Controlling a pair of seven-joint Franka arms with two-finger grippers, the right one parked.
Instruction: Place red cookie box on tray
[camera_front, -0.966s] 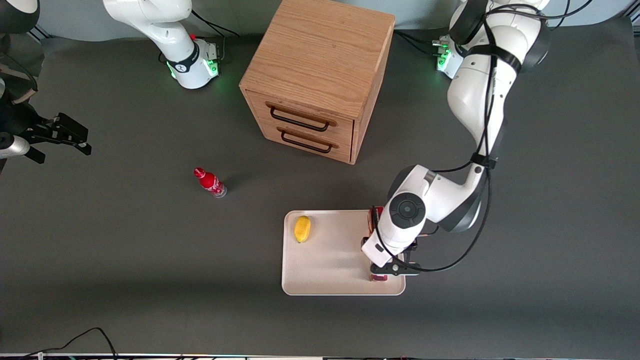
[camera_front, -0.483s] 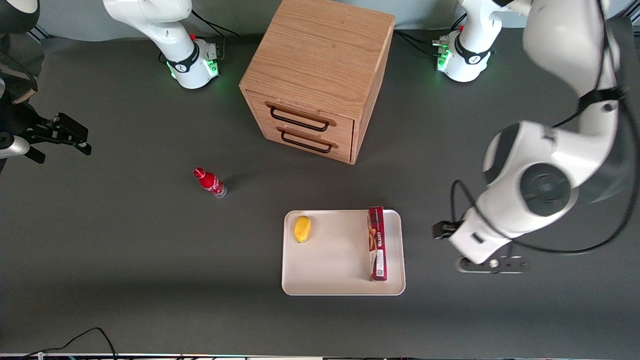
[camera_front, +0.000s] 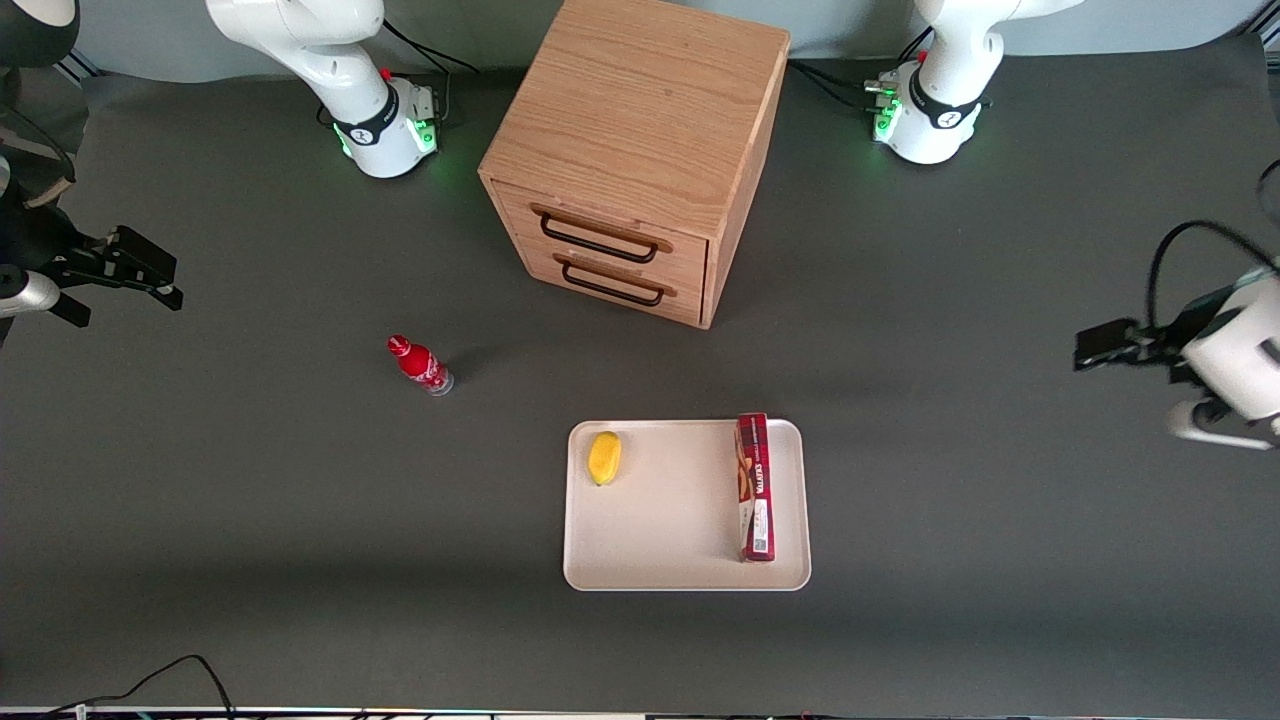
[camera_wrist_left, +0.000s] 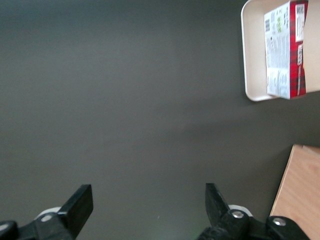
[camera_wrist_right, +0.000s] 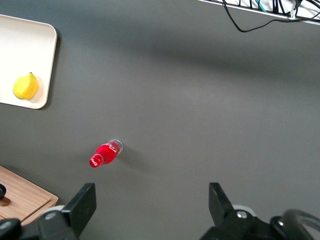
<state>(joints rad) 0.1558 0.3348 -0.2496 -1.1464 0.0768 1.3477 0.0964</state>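
The red cookie box stands on its long narrow side on the cream-white tray, along the tray edge toward the working arm's end. The left wrist view also shows the box on the tray. My left gripper hovers over bare table at the working arm's end, well away from the tray. In the left wrist view the gripper is open, with only grey table between its fingers.
A yellow lemon lies on the tray near the edge toward the parked arm. A small red bottle lies on the table toward the parked arm's end. A wooden drawer cabinet stands farther from the front camera than the tray.
My left gripper has let go of the cookie box, risen off the tray and swung away to the working arm's end of the table. The box stays on the tray.
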